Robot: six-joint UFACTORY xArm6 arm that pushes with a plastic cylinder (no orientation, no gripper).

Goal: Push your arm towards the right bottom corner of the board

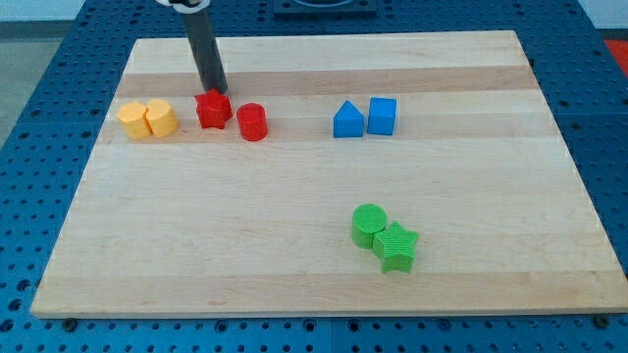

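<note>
My tip (213, 90) is the lower end of a dark rod that comes down from the view's top left. It touches or nearly touches the top edge of a red star block (212, 109). A red cylinder (252, 122) stands just to the right of the star. The wooden board (314, 265) lies flat, and its right bottom corner (613, 306) is far from the tip.
Two yellow blocks (147, 119) sit side by side left of the red star. A blue triangular block (347, 121) and a blue cube (383, 115) stand at the upper middle. A green cylinder (370, 225) and a green star (396, 246) touch at the lower right of centre.
</note>
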